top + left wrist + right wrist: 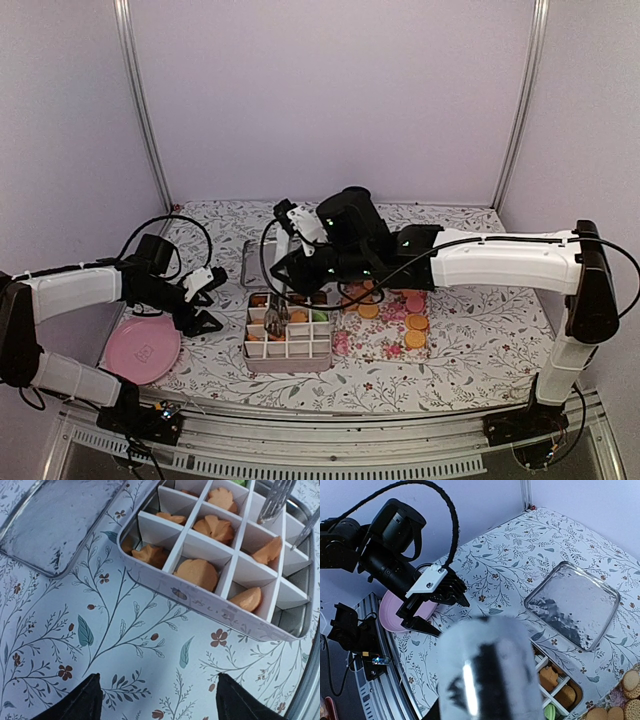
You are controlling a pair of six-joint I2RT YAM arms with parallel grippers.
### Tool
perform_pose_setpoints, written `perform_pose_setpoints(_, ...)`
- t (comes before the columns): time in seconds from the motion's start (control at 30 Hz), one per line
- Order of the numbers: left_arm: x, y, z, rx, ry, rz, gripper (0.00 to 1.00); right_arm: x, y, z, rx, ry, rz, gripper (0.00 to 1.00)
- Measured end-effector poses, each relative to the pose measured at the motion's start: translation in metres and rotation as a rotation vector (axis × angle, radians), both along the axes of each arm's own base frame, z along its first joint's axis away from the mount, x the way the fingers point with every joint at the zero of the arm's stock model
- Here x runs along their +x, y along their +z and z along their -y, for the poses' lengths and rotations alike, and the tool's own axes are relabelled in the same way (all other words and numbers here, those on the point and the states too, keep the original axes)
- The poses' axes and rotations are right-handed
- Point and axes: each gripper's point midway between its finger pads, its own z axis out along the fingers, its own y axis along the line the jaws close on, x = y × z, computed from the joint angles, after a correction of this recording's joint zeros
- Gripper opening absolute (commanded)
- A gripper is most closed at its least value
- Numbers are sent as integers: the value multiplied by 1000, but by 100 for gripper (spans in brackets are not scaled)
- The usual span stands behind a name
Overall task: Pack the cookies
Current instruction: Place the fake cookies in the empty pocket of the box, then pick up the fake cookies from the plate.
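1. The left gripper is hovering over the white tablecloth printed with leaves and flowers, just left of the rectangular metal tin fitted with white card dividers. Its two black fingertips are standing wide apart with nothing between them.
2. The right gripper is reaching in from the right above the tin and gripping a pair of shiny metal tongs. The tongs are pointing down into the front half of the tin. In the left wrist view their tips are standing apart.
3. Small round orange-tan cookies are lying in many of the tin's compartments, and a green cookie is sitting on the tin's right side.
4. More orange-tan cookies are lying loose on a pink flowered paper mat just right of the tin.
5. A flat silvery rectangular lid is lying on the tablecloth near the tin's back left corner, not touching it.
6. A round pink plate is sitting near the front left edge, below the left arm.
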Motion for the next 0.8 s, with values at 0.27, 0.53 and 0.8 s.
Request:
perform_pose_setpoints(0.27,0,0,0,-2,-1,-1,79,25,39,35,57,-67,36,31)
perform_pose_setpoints(0.53,0,0,0,-2,-1,-1,79,7,26,5,45,13,18,27)
perform_pose_setpoints(0.8,0,0,0,-2,-1,-2,79,13,-1,10,-33,-4,-5,30)
